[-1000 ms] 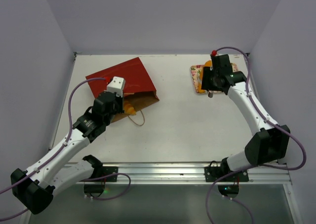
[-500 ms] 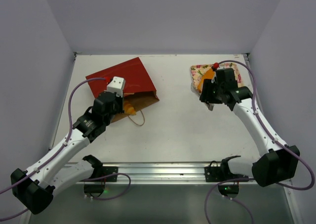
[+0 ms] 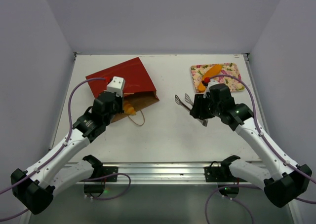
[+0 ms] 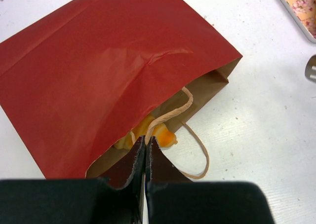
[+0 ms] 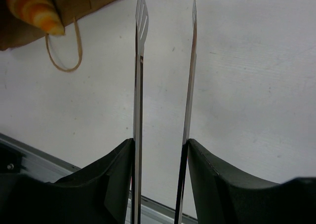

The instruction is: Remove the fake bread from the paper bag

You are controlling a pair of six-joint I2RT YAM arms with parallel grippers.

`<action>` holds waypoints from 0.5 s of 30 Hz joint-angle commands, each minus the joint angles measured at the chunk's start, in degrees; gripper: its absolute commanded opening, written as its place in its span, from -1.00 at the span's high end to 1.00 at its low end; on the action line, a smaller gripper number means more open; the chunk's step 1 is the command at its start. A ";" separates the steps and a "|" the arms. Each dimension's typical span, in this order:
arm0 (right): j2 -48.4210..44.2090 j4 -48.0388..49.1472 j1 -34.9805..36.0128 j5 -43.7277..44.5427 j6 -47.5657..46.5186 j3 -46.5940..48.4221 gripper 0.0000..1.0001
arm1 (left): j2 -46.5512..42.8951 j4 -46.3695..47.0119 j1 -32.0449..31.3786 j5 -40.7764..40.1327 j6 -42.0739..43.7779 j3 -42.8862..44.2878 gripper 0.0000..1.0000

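The red paper bag [image 3: 123, 78] lies flat at the back left, its brown mouth facing the front, slightly right. An orange fake bread [image 4: 158, 132] sits just inside the mouth; it also shows in the right wrist view [image 5: 34, 9]. My left gripper [image 4: 146, 141] is shut on the bag's upper tan handle [image 4: 168, 114], holding the mouth up. My right gripper [image 3: 198, 111] is shut on metal tongs [image 5: 139, 61]. The tong arms are apart and empty, and their tips [image 3: 183, 100] point at the bag from mid-table. Another orange bread [image 3: 210, 75] lies on the flowered tray [image 3: 232, 78].
The bag's lower handle loop [image 3: 140, 119] lies on the table in front of the mouth. The tray stands at the back right, its corner visible in the left wrist view [image 4: 301, 7]. A metal rail [image 3: 163, 172] runs along the near edge.
My right arm has swung from over the tray down and left to mid-table with the tongs, leaving the orange bread on the tray. The left arm has not moved.
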 commanded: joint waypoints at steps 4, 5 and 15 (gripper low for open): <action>-6.58 1.50 4.12 -2.14 3.16 -4.77 -0.01 | -0.95 1.48 0.34 0.39 -0.37 0.78 1.00; -7.12 1.86 4.47 -2.75 3.42 -5.22 -0.01 | -0.86 1.48 0.34 0.65 -0.37 0.86 1.00; -10.29 10.81 9.74 -10.31 4.47 -10.67 -0.02 | -0.42 0.07 0.69 1.27 -0.81 1.66 1.00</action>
